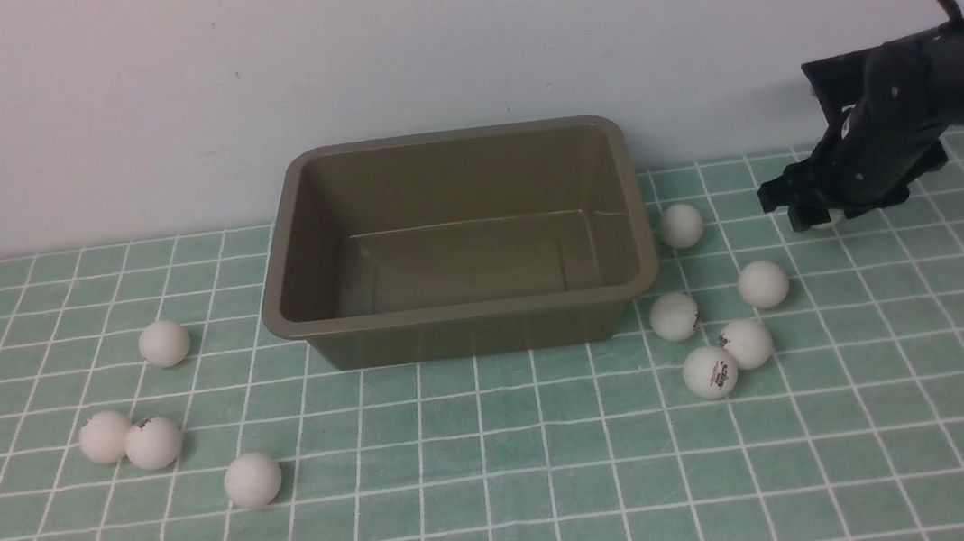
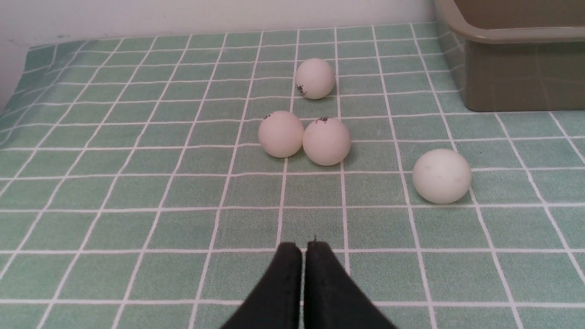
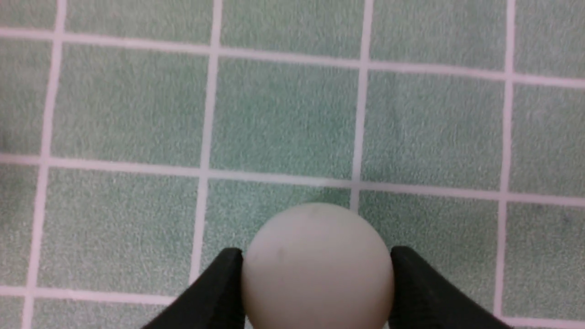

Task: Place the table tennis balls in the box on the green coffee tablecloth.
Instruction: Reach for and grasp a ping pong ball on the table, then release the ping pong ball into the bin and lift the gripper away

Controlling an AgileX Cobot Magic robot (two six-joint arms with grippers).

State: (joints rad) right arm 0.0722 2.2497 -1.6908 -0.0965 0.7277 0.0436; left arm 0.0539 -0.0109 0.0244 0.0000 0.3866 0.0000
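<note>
Now our right gripper (image 3: 316, 258) pinches one table tennis ball (image 3: 316, 274) by opposite sides so it cannot roll, on the green coffee tablecloth (image 1: 506, 485) right of the box (image 1: 471, 331), while our left gripper (image 2: 304, 249) rests shut left of the box.

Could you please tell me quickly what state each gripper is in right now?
Left gripper: closed, holding nothing.
Right gripper: closed on a table tennis ball, a finger against each side.
</note>
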